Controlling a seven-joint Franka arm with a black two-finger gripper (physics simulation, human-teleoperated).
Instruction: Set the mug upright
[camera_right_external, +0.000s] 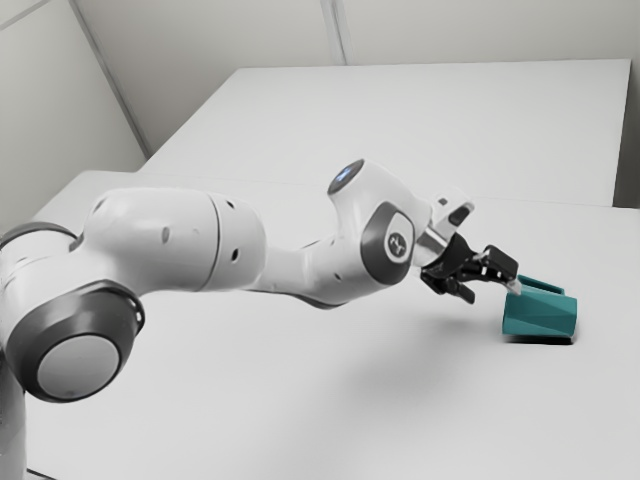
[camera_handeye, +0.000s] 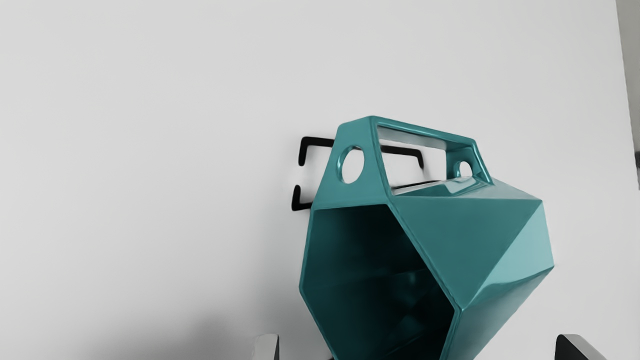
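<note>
- We see the teal mug (camera_handeye: 425, 240) lying on its side on the bench (camera_right_external: 250, 420), toward the exterior view's right, so it is not upright.
- Its open mouth (camera_handeye: 375, 280) faces our pincer (camera_right_external: 492, 290), and we look into its dark inside.
- Its handle (camera_handeye: 357, 125) stands on the upper side, a squared loop with a round hole through each end piece.
- We have the pincer open, its fingertips (camera_handeye: 267, 347) wide apart; it is close by the mug's mouth end and grips nothing.
- Around the handle in the wrist view, we see thin black corner marks (camera_handeye: 302, 151) on the bench, partly hidden by the mug.
- Our white arm (camera_right_external: 170, 240) reaches in from the exterior view's left, and a soft shadow (camera_right_external: 410, 370) falls on the bench below its hand.
- Beyond the bench we see pale walls (camera_right_external: 280, 30).
</note>
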